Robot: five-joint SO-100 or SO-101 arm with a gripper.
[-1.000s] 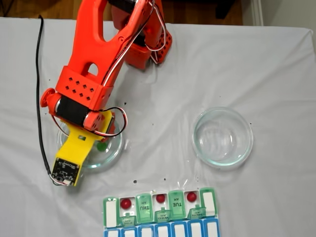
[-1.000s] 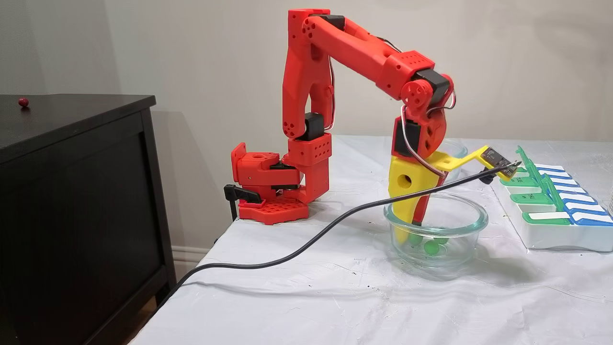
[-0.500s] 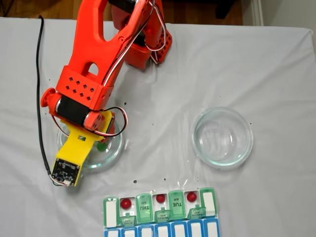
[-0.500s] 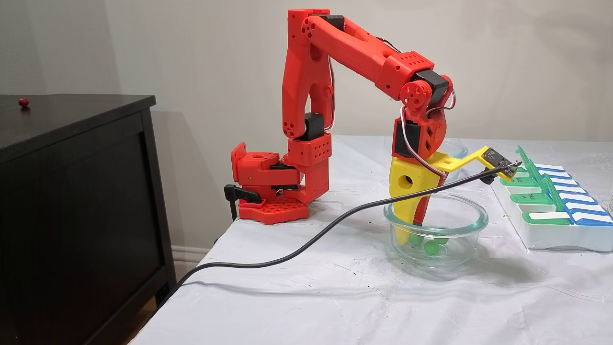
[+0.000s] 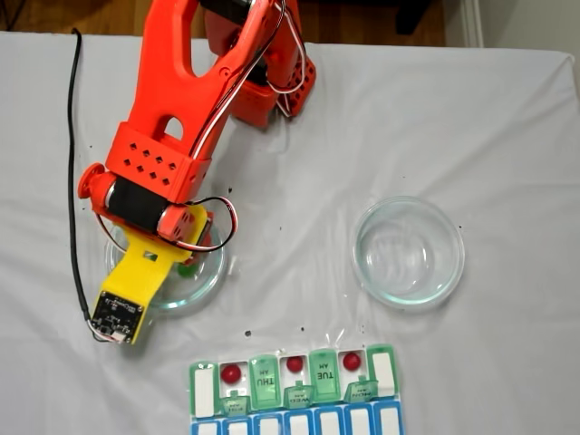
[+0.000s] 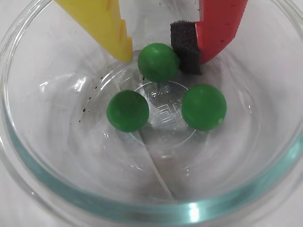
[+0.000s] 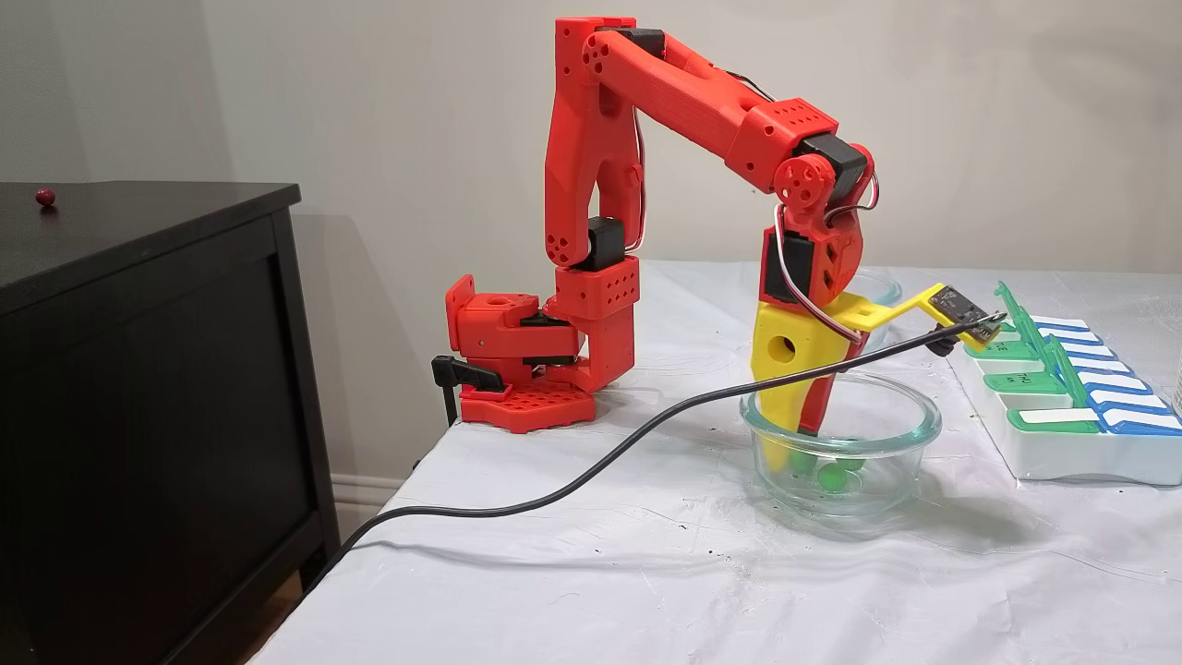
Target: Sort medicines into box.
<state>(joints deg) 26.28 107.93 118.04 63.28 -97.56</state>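
In the wrist view we see the gripper [image 6: 158,57] reaching down into a clear glass dish [image 6: 57,189], its fingers spread: the yellow one [image 6: 106,26] on the left and the red one with a black foam pad [image 6: 215,28] on the right. Between their tips sits one green ball [image 6: 158,61], close to the yellow tip and the foam pad, though we cannot tell whether either one touches it. Two more green balls lie on the dish floor nearer the camera, one at lower left [image 6: 127,110] and one at lower right [image 6: 204,107], apart from each other.

In a fixed view from above, we find this dish [image 5: 204,281] at the left of the white-covered table [image 5: 507,136], under the orange-red arm [image 5: 168,109]. A second glass dish [image 5: 409,251] stands well apart to the right. The pill organizer [image 5: 294,385] lies at the lower edge, and three of its open compartments each hold a dark red ball [image 5: 232,372] [image 5: 294,364] [image 5: 352,361], between green lids marked THU and TUE.

In a fixed view from the side, a black cable [image 7: 554,494] trails across the table, and a small red ball [image 7: 44,196] rests on a dark cabinet [image 7: 148,397].
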